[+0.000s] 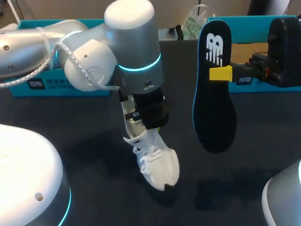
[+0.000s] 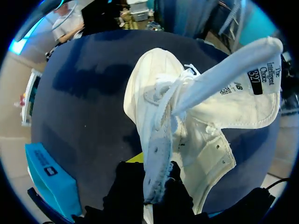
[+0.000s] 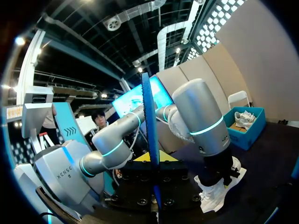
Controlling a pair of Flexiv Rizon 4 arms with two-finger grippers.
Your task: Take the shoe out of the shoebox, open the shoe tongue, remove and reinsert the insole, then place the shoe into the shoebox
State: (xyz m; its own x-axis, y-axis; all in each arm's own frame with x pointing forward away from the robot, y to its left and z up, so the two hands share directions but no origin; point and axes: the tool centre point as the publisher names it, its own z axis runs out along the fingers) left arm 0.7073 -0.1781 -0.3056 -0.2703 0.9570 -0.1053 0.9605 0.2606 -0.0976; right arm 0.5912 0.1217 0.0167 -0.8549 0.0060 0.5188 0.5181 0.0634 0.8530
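First, at far left along the back of the dark worktop [image 1: 84, 141], a teal shoebox [image 1: 23, 89]. Next, left arm [image 1: 84, 52] reaching in to the middle, with left fingers [image 1: 149, 117] pinching the white shoe [image 1: 157, 162] by the laced flap beside its opening. Roughly level, sole at the worktop, though contact cannot be told. Tongue [image 2: 233, 74] pulled out, clear of the laces. Further right, black insole [image 1: 214, 103] out of the shoe, upright in the air, well apart from it. Clamped near its upper end between the right fingers [image 1: 220, 74], reaching in from the far right. Behind those, a second teal shoebox [image 1: 249, 28].
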